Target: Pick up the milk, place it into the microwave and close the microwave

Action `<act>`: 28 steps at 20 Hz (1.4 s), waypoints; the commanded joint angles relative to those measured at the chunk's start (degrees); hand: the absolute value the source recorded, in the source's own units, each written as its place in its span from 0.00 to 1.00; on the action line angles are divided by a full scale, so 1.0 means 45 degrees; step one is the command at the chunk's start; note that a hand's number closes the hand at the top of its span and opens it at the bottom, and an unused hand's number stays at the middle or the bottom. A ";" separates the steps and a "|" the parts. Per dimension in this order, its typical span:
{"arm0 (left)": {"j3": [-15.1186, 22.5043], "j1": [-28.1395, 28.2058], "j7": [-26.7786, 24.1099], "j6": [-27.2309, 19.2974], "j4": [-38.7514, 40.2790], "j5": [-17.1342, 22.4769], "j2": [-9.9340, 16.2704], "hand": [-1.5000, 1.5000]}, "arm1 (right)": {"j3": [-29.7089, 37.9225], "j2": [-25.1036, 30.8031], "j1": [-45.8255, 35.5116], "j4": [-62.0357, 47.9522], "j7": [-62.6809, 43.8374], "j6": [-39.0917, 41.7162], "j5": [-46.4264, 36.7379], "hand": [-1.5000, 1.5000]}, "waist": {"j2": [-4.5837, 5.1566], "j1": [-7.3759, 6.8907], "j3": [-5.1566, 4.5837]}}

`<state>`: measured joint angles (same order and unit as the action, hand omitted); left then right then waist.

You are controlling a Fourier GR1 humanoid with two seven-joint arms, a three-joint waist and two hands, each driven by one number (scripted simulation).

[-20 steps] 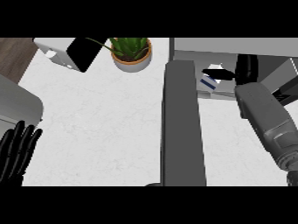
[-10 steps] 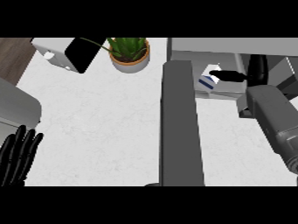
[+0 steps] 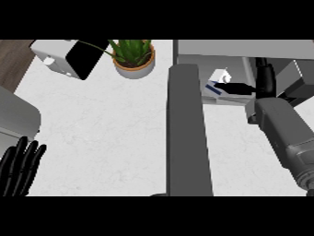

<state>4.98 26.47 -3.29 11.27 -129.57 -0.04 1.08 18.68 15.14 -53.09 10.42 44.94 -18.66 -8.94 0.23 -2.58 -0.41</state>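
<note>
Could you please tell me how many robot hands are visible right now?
2. The black left hand rests open at the lower left edge; the black right hand is inside the grey microwave, against the white milk carton.

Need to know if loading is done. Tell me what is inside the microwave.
The milk sits in the microwave, with the right hand beside it, thumb across the carton. The microwave's top hides the rest of the inside.

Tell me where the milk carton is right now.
In the head view, the milk carton sits at upper right, inside the open microwave, just right of its open door, with the right hand on it.
</note>
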 commanded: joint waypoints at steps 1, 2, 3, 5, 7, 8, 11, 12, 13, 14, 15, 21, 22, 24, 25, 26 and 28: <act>0.0413 0.0286 -0.0237 -0.0051 0.0003 -0.0330 -0.0214 0.00 | 0.0182 0.0460 0.1122 -0.0038 0.0657 0.1859 0.0333 0.00 | 0.0046 0.0260 0.0110; 0.0119 -0.0346 0.0103 -0.0040 0.0274 0.0050 -0.0131 0.00 | 0.0105 0.0060 0.1347 0.0113 0.0913 0.1995 0.0345 0.00 | 0.0023 0.0397 0.0104; 0.0679 0.0241 -0.0734 -0.0256 0.0431 -0.0562 -0.0232 0.00 | 0.0105 -0.0530 0.1609 0.0033 0.1022 0.1588 0.0366 0.00 | 0.0005 0.0335 0.0102; 0.0193 -0.0198 -0.0528 -0.0306 0.0797 -0.0473 -0.0228 0.00 | 0.0043 -0.0650 0.2016 0.0313 0.0791 0.1594 0.0439 0.00 | -0.0059 0.0528 0.0090; 0.0311 0.0462 -0.0539 -0.0172 0.0090 -0.0292 -0.0094 0.00 | -0.0019 -0.0246 0.2475 0.0250 0.0467 0.1884 0.0404 0.00 | -0.0073 0.0497 0.0091; 0.0337 -0.0349 -0.0176 -0.0400 0.0461 -0.0257 -0.0236 0.00 | 0.0053 -0.0376 0.2346 0.0314 0.0443 0.1480 0.0452 0.00 | -0.0020 0.0491 0.0096; 0.0638 0.0130 -0.0244 -0.0608 0.0225 -0.0325 -0.0236 0.00 | -0.0298 -0.1419 0.3074 0.0554 0.0594 0.1678 0.0360 0.00 | -0.0088 0.0560 0.0089; 0.0243 -0.0530 -0.0437 -0.0367 0.1055 -0.0312 -0.0197 0.00 | -0.0262 -0.0936 0.3278 0.0779 0.0622 0.2224 0.0467 0.00 | -0.0066 0.0603 0.0087; 0.0310 -0.0179 0.0261 -0.0506 0.0145 -0.0267 -0.0184 0.00 | -0.0281 -0.1225 0.3605 0.0699 0.0935 0.2433 0.0500 0.00 | -0.0055 0.0531 0.0096; 0.1132 0.0153 -0.0171 -0.0752 0.0162 -0.0667 -0.0237 0.00 | -0.0039 -0.0954 0.3709 0.0852 0.0989 0.2695 0.0782 0.00 | -0.0054 0.0496 0.0097; -0.0036 0.0243 -0.0464 -0.0101 0.0338 0.0021 0.0215 0.00 | -0.0218 -0.1345 0.4183 0.1006 0.1273 0.2733 0.0708 0.00 | -0.0080 0.0541 0.0088; 0.1159 -0.0538 0.0508 0.0185 0.0442 -0.0166 0.0124 0.00 | -0.0315 -0.1913 0.5863 0.1961 0.1809 0.3613 0.1185 0.00 | -0.0097 0.0679 0.0086; 0.1514 -0.0244 0.0440 0.0401 0.0132 -0.0094 0.0146 0.00 | -0.0380 -0.2074 0.6125 0.2145 0.1975 0.3576 0.1203 0.00 | -0.0100 0.0644 0.0086; 0.0903 -0.0202 -0.0611 0.1473 0.1304 0.0565 0.0914 0.00 | -0.0520 -0.2249 0.6685 0.2367 0.2414 0.4268 0.1246 0.00 | -0.0108 0.0690 0.0074; 0.1204 -0.0281 -0.0001 0.1532 0.1081 0.0950 0.0795 0.00 | -0.0669 -0.2437 0.6988 0.2371 0.2892 0.4889 0.1220 0.00 | -0.0094 0.0700 0.0081; 0.1628 -0.0400 0.0045 0.1666 0.1162 0.0576 0.0857 0.00 | -0.0642 -0.2319 0.7082 0.2354 0.2771 0.5187 0.1316 0.00 | -0.0079 0.0661 0.0087; 0.1695 -0.0982 0.0062 0.1574 0.1779 0.0006 0.0875 1.00 | -0.0863 -0.2347 0.8083 0.3099 0.2799 0.5857 0.1441 0.00 | -0.0116 0.0792 0.0075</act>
<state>11.10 24.09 -2.80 16.54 -124.52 1.18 4.00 16.00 5.18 -22.32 21.34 55.27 2.29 -3.19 -0.22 0.57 -0.05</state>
